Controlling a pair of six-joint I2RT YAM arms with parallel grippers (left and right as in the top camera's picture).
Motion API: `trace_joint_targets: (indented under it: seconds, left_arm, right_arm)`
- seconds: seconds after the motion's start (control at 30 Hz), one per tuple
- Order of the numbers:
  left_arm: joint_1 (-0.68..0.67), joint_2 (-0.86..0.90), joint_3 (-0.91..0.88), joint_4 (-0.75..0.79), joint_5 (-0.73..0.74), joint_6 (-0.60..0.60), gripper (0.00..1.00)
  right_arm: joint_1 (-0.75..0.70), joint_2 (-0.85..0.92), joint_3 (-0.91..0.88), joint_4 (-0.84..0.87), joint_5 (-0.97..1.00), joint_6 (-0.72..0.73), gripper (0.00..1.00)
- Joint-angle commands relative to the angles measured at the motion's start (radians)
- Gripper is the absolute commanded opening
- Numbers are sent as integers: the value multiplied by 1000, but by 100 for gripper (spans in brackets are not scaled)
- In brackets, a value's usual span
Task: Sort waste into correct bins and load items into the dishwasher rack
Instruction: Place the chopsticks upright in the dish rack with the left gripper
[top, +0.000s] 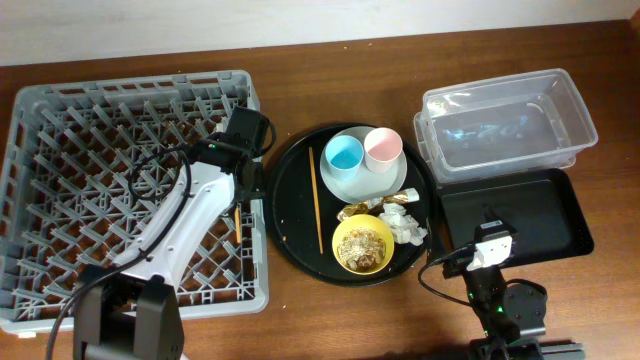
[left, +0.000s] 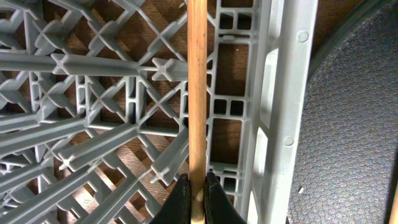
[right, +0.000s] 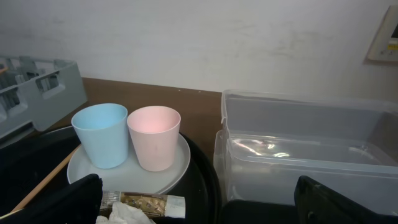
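A wooden chopstick (left: 197, 93) is clamped between the left jaws and reaches straight ahead of them over the grey dishwasher rack (left: 280, 112), just inside its side wall. The right jaws gape wide apart; ahead of them stand a blue cup (right: 101, 134), a pink cup (right: 154, 137) and a clear tub (right: 298, 143).

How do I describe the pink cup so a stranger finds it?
Find the large round black tray between the grey plastic rack and the clear plastic tub. On it, a pale round plate holds two cups. The pink cup stands nearer the tub than the light blue cup.
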Motion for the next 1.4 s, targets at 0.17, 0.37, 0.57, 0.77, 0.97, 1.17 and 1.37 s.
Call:
trace_joint_targets:
  seconds: [0.17, 0.37, 0.57, 0.77, 0.97, 1.17, 1.37]
  left_arm:
    - [2, -25, 93, -35, 44, 46, 18]
    - [-42, -85, 117, -26, 518, 13, 49]
    - [-278, 94, 117, 84, 215, -124, 39]
    - [-297, 283, 117, 164, 169, -146, 34]
    - [-297, 378, 117, 206, 168, -146, 3]
    - [-297, 200, 157, 162, 172, -146, 0]
    - [-206, -48, 157, 32, 85, -134, 0]
  right_arm:
    - [-5, -6, -5, -5, 5, 6, 99]
    - [-5, -6, -5, -5, 5, 6, 99]
    - [-5, -6, -5, -5, 5, 6, 99]
    - [-5, -6, -5, -5, 5, 6, 99]
    - [-5, -6, -5, -5, 5, 6, 99]
    - [-5, -6, -5, -5, 5, 6, 99]
    - [-5, -6, -5, -5, 5, 6, 99]
